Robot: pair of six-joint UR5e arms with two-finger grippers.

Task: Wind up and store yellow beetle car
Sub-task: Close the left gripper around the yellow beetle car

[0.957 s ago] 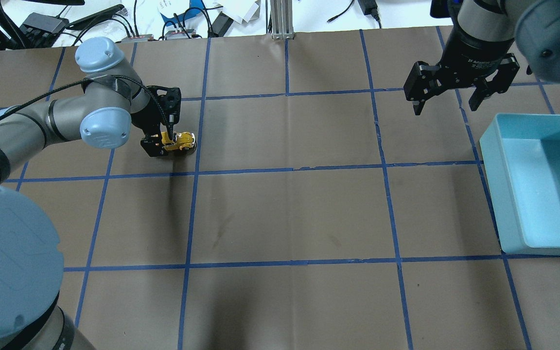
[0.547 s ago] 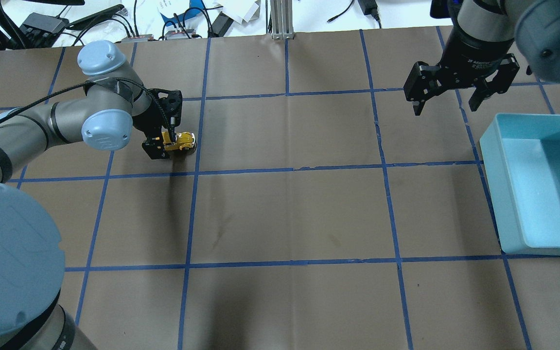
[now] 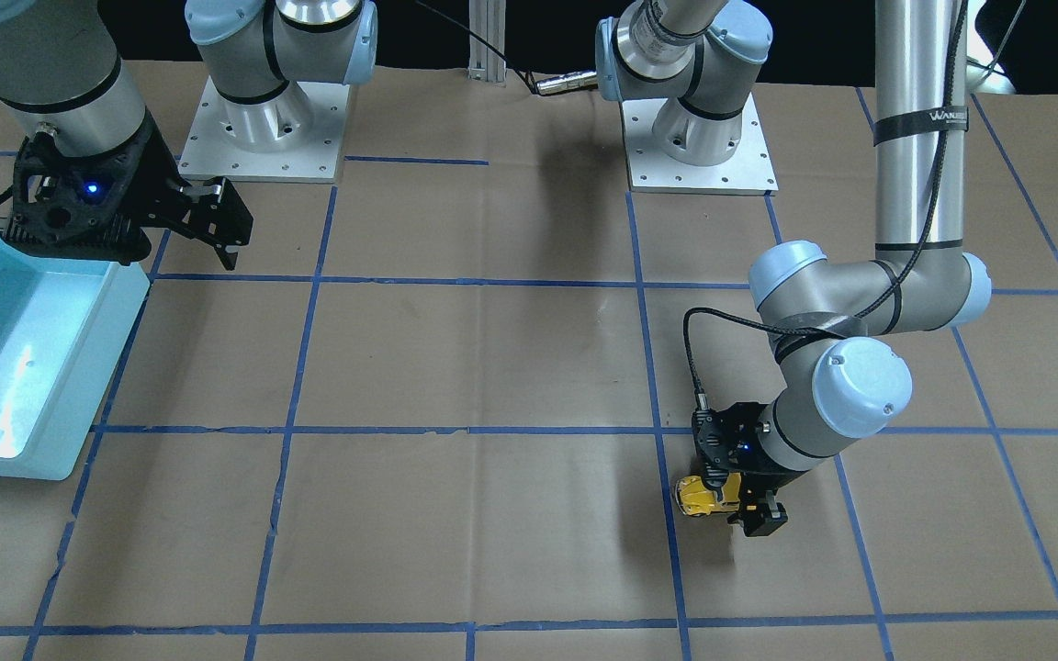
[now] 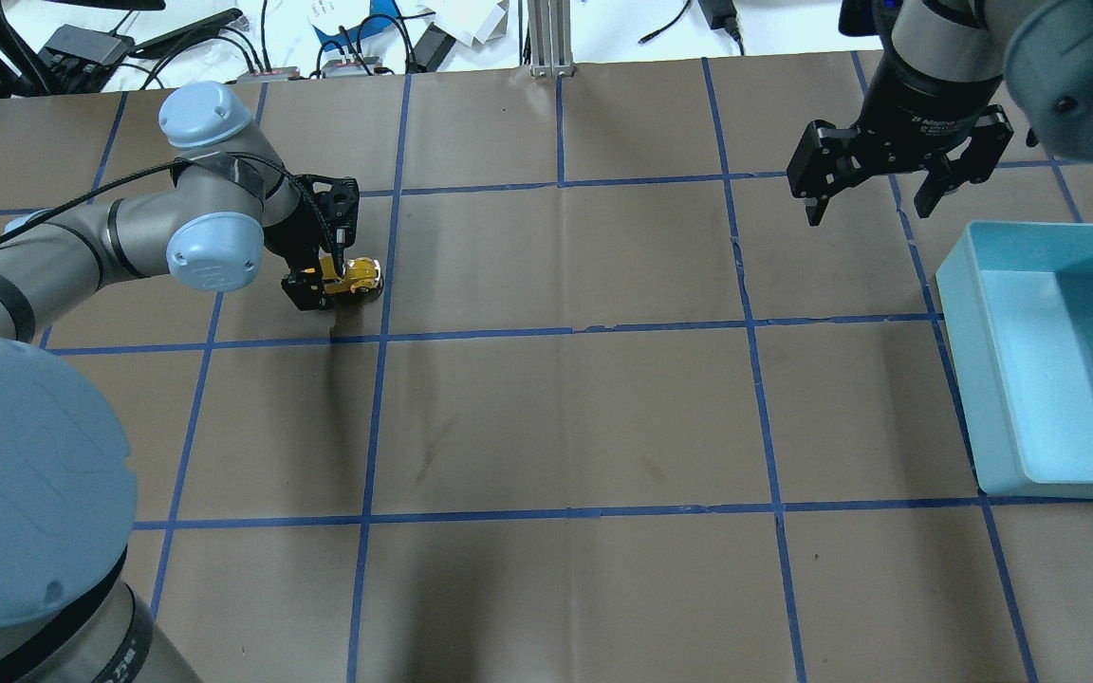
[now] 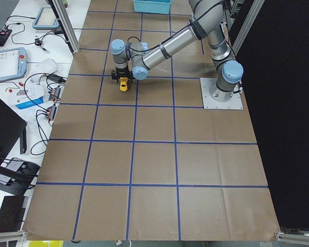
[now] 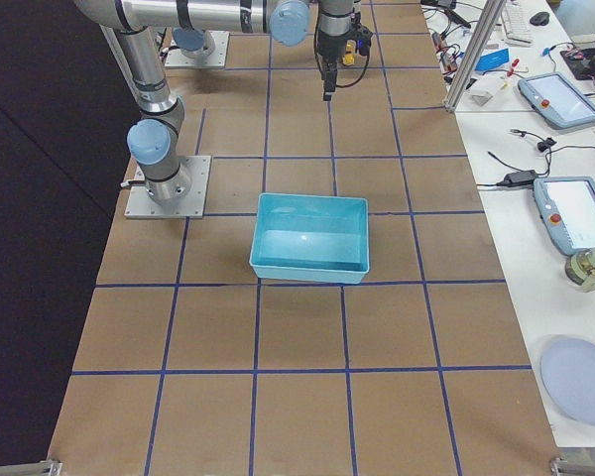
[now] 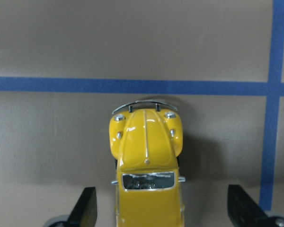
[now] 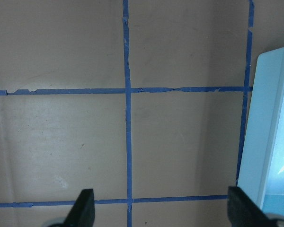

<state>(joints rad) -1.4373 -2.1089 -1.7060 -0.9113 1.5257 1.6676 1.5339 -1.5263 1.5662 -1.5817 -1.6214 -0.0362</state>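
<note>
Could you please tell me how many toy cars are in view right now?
1. The yellow beetle car stands on its wheels, straddled by the open left end effector. No other car shows in any view.

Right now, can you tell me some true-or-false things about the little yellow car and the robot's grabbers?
The yellow beetle car sits on the table between the fingers of the left gripper. True.
The left gripper is squeezing the car. False: its fingers stand apart from the car's sides.
The car is in the blue bin. False: it is on the table, far from the bin.
The right gripper is open and holds nothing. True.
</note>
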